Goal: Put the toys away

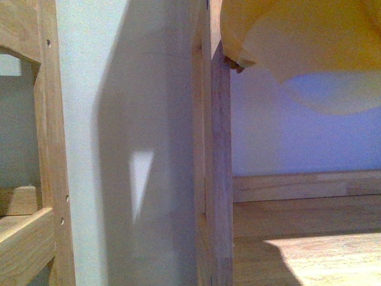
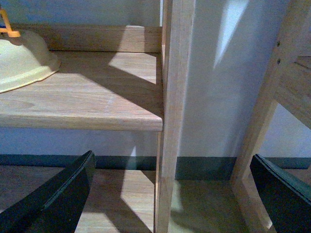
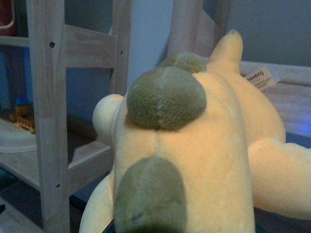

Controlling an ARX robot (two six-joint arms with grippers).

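The orange-yellow plush animal [image 3: 194, 145] fills the right wrist view, with olive-green patches along its back and a white tag near its far end. My right gripper is shut on the plush animal; its fingers are hidden beneath the plush. In the front view the plush animal [image 1: 303, 42] hangs at the top right, above a wooden shelf board [image 1: 309, 256]. My left gripper [image 2: 175, 194] is open, its two dark fingers [image 2: 53, 199] spread either side of a wooden upright [image 2: 172, 121], holding nothing.
A wooden shelf unit with uprights [image 1: 217, 167] and pale back wall stands close in front. A cream bowl-shaped object [image 2: 22, 60] lies on the shelf [image 2: 97, 102] in the left wrist view. A white tray with small toys [image 3: 19, 128] sits on a lower shelf.
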